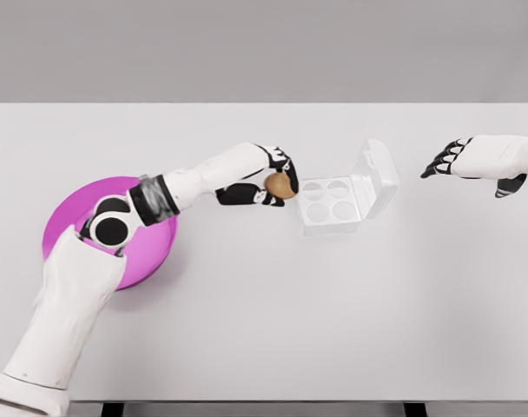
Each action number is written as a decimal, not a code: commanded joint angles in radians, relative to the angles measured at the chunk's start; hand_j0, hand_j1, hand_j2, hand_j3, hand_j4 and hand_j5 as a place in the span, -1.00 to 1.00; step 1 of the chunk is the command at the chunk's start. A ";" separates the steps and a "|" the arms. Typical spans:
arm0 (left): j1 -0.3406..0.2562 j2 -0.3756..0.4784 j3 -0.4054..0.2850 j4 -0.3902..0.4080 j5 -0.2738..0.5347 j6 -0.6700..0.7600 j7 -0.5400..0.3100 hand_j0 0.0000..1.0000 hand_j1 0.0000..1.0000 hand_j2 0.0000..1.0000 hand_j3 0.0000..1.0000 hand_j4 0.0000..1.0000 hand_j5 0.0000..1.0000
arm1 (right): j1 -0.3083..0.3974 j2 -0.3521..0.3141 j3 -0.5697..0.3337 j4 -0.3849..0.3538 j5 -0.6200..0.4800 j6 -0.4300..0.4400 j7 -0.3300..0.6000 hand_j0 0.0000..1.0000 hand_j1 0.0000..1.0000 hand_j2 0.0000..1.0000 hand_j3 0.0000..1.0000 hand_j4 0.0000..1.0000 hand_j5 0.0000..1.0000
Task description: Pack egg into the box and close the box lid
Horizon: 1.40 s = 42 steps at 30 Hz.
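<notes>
White left hand (268,178) pinches brown egg (279,185) beside open box (338,201).

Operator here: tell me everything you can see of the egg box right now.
The egg box is a small clear, plastic-looking carton with four round cups in a two-by-two tray, all empty. Its hinged lid stands open, tilted back on the right side. It sits on the white table, right of centre. Nothing touches it: the brown egg, held in the left hand, hangs just off its left edge, and the right hand is well clear to the right.
</notes>
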 commanded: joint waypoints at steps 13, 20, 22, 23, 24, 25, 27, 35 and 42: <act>-0.026 -0.096 -0.001 0.076 -0.037 0.003 0.001 -0.23 -0.23 -0.23 -0.23 -0.23 -0.23 | 0.000 -0.001 -0.001 0.000 -0.003 0.002 0.001 1.00 1.00 1.00 1.00 1.00 1.00; -0.060 -0.138 -0.001 0.153 -0.071 0.003 0.001 -0.23 -0.23 -0.23 -0.23 -0.23 -0.23 | 0.000 -0.001 -0.001 0.000 -0.003 0.002 0.000 1.00 1.00 1.00 1.00 1.00 1.00; -0.067 -0.138 -0.001 0.169 -0.072 0.003 0.001 -0.23 -0.23 -0.23 -0.23 -0.23 -0.23 | 0.000 -0.001 -0.001 0.000 -0.003 0.002 0.000 1.00 1.00 1.00 1.00 1.00 1.00; -0.069 -0.138 -0.001 0.171 -0.075 0.003 0.001 -0.23 -0.23 -0.23 -0.23 -0.23 -0.23 | 0.000 -0.002 -0.001 0.000 -0.003 0.002 0.000 1.00 1.00 1.00 1.00 1.00 1.00; -0.069 -0.138 -0.001 0.172 -0.081 0.003 0.001 -0.23 -0.23 -0.23 -0.23 -0.23 -0.23 | 0.000 -0.001 -0.001 0.000 -0.003 0.002 0.000 1.00 1.00 1.00 1.00 1.00 1.00; -0.069 -0.138 -0.001 0.174 -0.086 0.003 0.001 -0.23 -0.23 -0.23 -0.23 -0.23 -0.23 | 0.000 -0.002 -0.001 0.000 -0.003 0.002 0.000 1.00 1.00 1.00 1.00 1.00 1.00; -0.087 -0.138 -0.001 0.215 -0.086 0.003 0.001 -0.23 -0.23 -0.23 -0.23 -0.23 -0.23 | 0.000 -0.002 -0.001 0.000 -0.003 0.002 0.000 1.00 1.00 1.00 1.00 1.00 1.00; -0.129 -0.138 -0.001 0.292 -0.109 0.003 0.001 -0.23 -0.23 -0.23 -0.23 -0.23 -0.23 | 0.000 -0.002 -0.001 0.000 -0.005 0.002 0.000 1.00 1.00 1.00 1.00 1.00 1.00; -0.135 -0.138 -0.030 0.292 -0.133 0.003 0.001 -0.23 -0.23 -0.23 -0.23 -0.23 -0.23 | 0.000 -0.002 -0.001 0.000 -0.005 0.002 0.000 1.00 1.00 1.00 1.00 1.00 1.00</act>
